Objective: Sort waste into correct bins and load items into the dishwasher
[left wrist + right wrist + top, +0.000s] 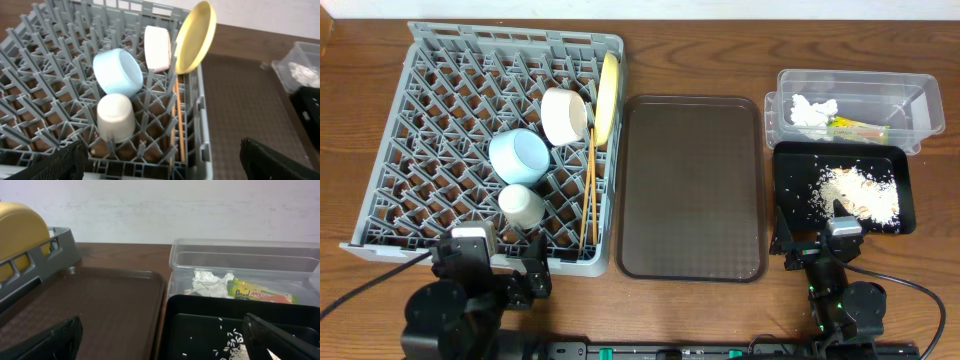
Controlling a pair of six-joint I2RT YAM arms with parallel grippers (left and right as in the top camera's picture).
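Observation:
The grey dish rack [430, 110] holds the yellow plate [608, 95] on edge, the cream-white bowl [563, 115], the light-blue bowl [519, 156], the small cream cup [523, 205] and the chopsticks [588, 195]. The same items show in the left wrist view: plate [195, 37], blue bowl [117, 72], cup [116, 116]. The clear tub [920, 105] holds the white tissue [812, 110] and the green-yellow wrapper [858, 127]. The black tray [790, 170] holds the rice crumbs [860, 192]. My left gripper [505, 270] is open and empty at the rack's near edge. My right gripper [825, 250] is open and empty at the black tray's near edge.
The brown serving tray [692, 185] lies between the rack and the bins, with nothing on it. The wooden table [720, 50] shows at the back. Cables run along the front edge beside both arms.

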